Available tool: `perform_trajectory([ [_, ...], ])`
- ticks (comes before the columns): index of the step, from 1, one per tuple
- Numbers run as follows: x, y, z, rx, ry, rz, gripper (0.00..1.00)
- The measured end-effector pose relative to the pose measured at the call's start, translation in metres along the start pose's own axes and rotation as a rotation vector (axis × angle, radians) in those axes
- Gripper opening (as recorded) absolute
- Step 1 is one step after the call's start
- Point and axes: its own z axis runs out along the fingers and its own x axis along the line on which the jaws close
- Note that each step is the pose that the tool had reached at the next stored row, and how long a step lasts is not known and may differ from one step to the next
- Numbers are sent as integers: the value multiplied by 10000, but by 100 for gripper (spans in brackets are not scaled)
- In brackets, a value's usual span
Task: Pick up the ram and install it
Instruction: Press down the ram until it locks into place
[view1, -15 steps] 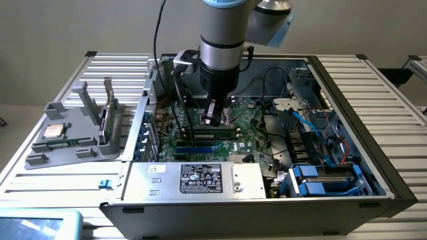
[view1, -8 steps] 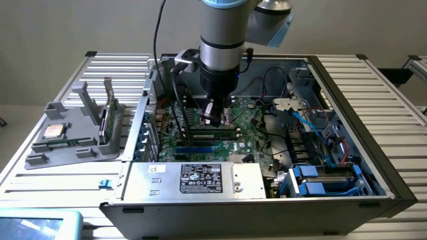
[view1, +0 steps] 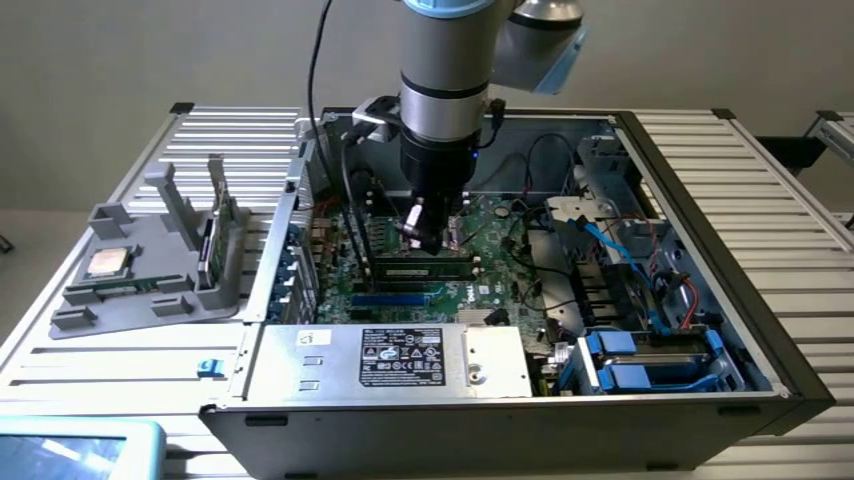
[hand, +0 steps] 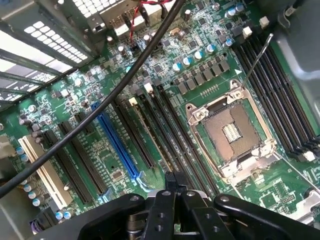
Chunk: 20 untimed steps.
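Arm is inside the open computer case (view1: 747, 330), gripper (view1: 430, 237) low over the motherboard (view1: 501, 250). The fingers (hand: 172, 181) are clenched together, tips just above the long memory slots.

Progress: a ram stick (view1: 424, 266) lies seated in a slot directly under the gripper, level with the slot bank and not tilted as far as can be judged. The gripper appears to be touching or pressing its top edge; a gap cannot be ruled out. Judgement: pick-up done, stick placed in the slot, and the work stands at the push-in stage. Whether the latches have caught cannot be told.

Exterior view adds: the grey parts holder (view1: 147, 270) on the worktop (view1: 94, 370) outside the case, with a square silver processor (view1: 107, 262) lying in it, and the drive bays at the case's near right corner.

Wrist view adds: the empty CPU socket (hand: 232, 132) with its frame, the blue expansion slot (hand: 117, 145), and a black cable (hand: 100, 107) crossing above the board.
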Motion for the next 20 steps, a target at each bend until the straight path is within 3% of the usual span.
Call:
perform_trajectory([
  [20, 0, 0, 15, 82, -6, 2503, 9],
])
